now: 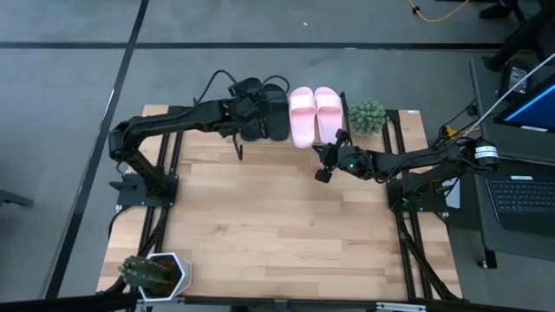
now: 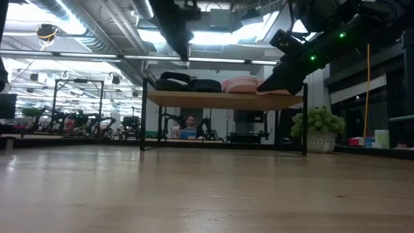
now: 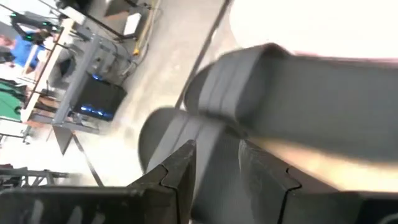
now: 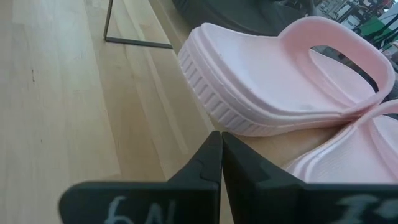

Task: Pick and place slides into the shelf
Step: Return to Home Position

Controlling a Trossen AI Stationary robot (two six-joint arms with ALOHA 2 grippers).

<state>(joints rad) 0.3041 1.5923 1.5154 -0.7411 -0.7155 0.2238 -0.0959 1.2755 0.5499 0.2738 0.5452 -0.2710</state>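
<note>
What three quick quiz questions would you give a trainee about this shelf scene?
1. True or false: both pink slides and both black slides rest on the shelf.
2. Which pair lies nearer the small round plant? A pink, B black.
3. Fill in: the right gripper has its fingers ___.
Key: 1 true; 2 A; 3 shut.

Both arms stretch inward from their bases, the left claw (image 1: 250, 108) held with fingers slightly parted, the right claw (image 1: 323, 163) lower, fingers pressed together.
</note>
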